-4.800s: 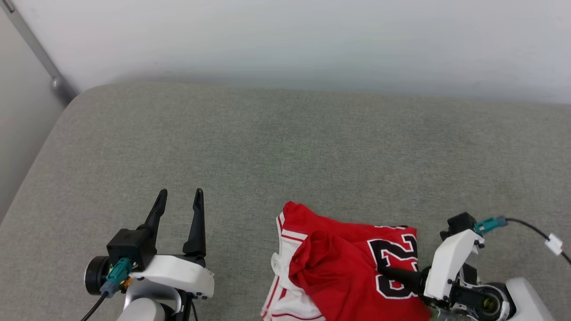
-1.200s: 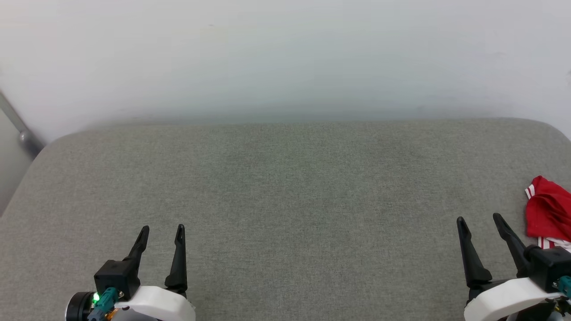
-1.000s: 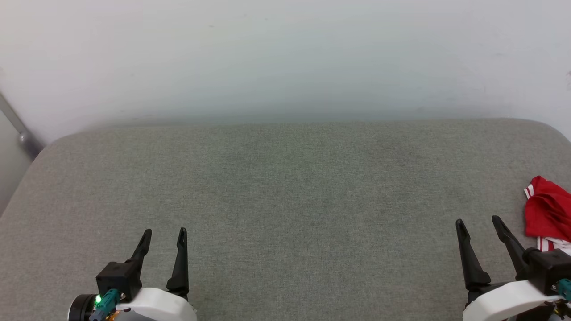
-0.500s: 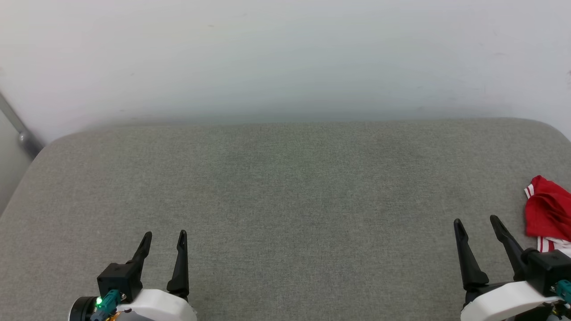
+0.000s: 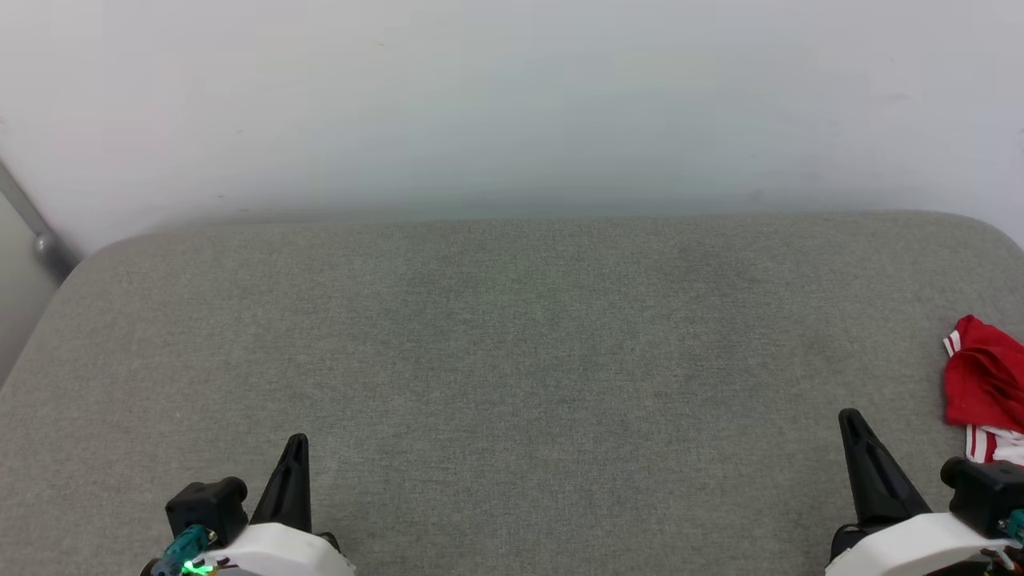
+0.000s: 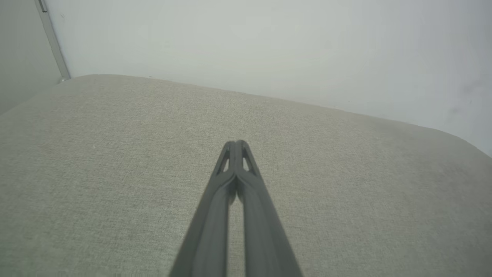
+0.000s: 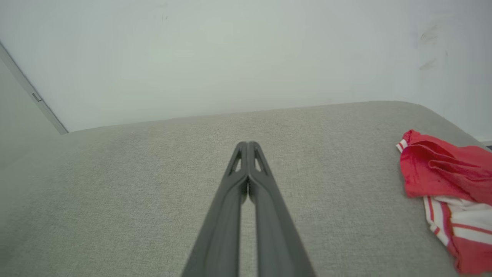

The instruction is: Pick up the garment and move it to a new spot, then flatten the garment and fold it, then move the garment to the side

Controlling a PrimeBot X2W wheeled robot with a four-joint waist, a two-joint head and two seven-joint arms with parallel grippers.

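Both pincers have snapped shut since half a second back. The left gripper [image 5: 296, 442] and the right gripper [image 5: 850, 418] each have their two fingers pressed into a single point, with nothing between them. Ahead of each tip, grey cushion [image 5: 512, 336] runs up to a white wall [image 5: 512, 96]. The one garment [image 5: 980, 380], red with white striped trim, lies bunched on the cushion to the right of the right gripper, near it but not touching. One metal rail [image 5: 32, 228] sits way off left of the left gripper.
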